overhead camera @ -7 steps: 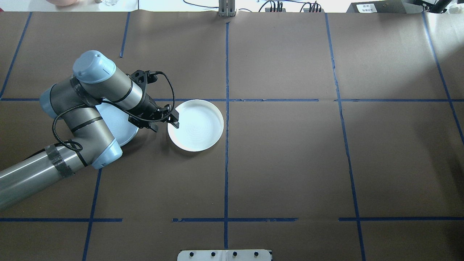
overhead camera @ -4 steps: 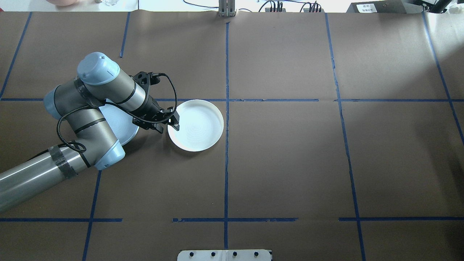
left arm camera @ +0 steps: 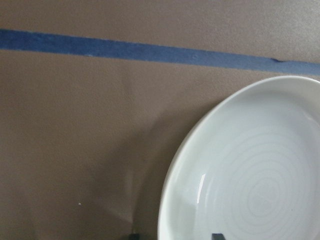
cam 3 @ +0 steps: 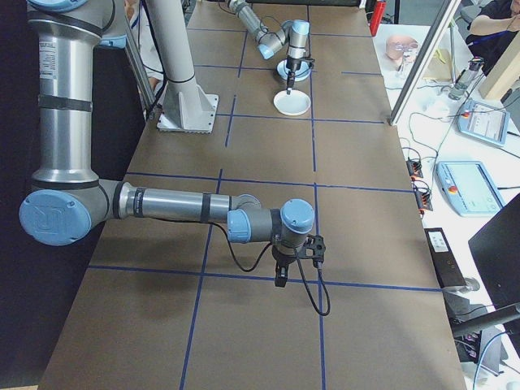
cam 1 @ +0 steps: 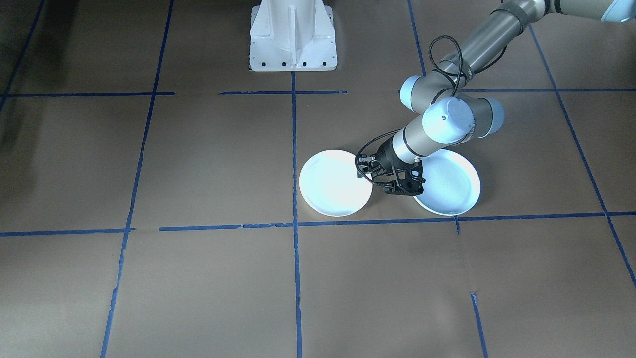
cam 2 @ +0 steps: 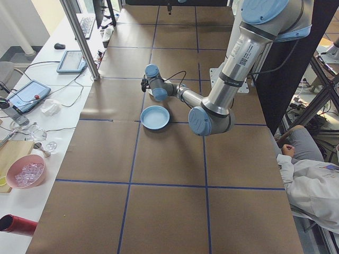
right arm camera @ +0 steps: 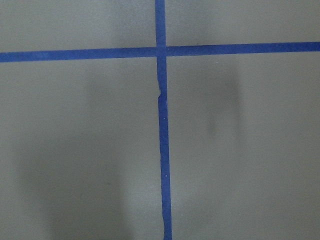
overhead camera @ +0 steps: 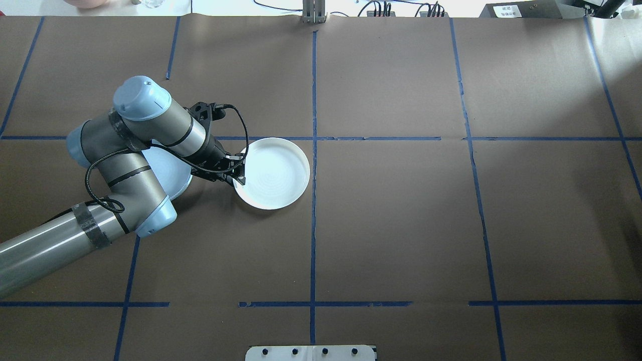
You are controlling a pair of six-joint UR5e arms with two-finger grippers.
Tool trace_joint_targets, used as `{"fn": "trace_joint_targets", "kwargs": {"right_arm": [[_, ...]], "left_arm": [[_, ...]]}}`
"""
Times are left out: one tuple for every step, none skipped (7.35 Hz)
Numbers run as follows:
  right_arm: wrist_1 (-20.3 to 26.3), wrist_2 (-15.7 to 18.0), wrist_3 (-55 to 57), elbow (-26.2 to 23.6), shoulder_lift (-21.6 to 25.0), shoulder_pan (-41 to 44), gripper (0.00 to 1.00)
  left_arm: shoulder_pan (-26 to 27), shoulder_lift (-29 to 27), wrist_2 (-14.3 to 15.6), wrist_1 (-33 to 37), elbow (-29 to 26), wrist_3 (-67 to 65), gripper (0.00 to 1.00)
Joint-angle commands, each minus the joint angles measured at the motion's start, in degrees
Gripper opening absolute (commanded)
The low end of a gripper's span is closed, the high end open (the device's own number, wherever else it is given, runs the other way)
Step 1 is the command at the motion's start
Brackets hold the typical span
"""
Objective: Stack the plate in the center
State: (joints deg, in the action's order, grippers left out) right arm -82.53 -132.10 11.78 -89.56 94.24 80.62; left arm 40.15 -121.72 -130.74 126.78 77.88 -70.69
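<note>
The center plate (overhead camera: 275, 173), round, white and faintly bluish inside, lies flat just left of the table's middle tape line, just right of it in the front view (cam 1: 334, 184). A second white plate (overhead camera: 173, 175) lies to its left, half hidden under my left arm. My left gripper (overhead camera: 239, 176) is down at the center plate's left rim. In the left wrist view the plate (left arm camera: 250, 175) fills the lower right, and two fingertips (left arm camera: 217, 236) stand apart, one inside the rim and one outside, so the gripper is open. My right gripper (cam 3: 280, 280) hangs over bare table far off; I cannot tell its state.
Blue tape lines (overhead camera: 313, 225) cross the brown table cover. The robot's white base mount (cam 1: 293, 37) stands at the near edge. A side bench with tablets and a pink bowl (cam 2: 24, 172) runs along the far edge. A seated person (cam 2: 312, 180) is beside the robot.
My left arm has shifted slightly right and its gripper has come down onto the center plate's left rim. Neither plate has moved.
</note>
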Motion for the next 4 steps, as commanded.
{"fn": "trace_joint_targets", "kwargs": {"right_arm": [[0.0,0.0,0.0,0.0,0.0,0.1,1.00],[0.0,0.0,0.0,0.0,0.0,0.0,1.00],[0.0,0.0,0.0,0.0,0.0,0.0,1.00],[0.0,0.0,0.0,0.0,0.0,0.0,1.00]], "left_arm": [[0.4,0.2,-0.5,0.2,0.2,0.0,0.00],[4.7,1.0,-1.1,0.5,1.3,0.5,0.00],[8.1,2.5,-4.1,0.5,3.8,1.5,0.00],[10.8,6.7,-4.8,0.5,6.6,3.5,0.00]]}}
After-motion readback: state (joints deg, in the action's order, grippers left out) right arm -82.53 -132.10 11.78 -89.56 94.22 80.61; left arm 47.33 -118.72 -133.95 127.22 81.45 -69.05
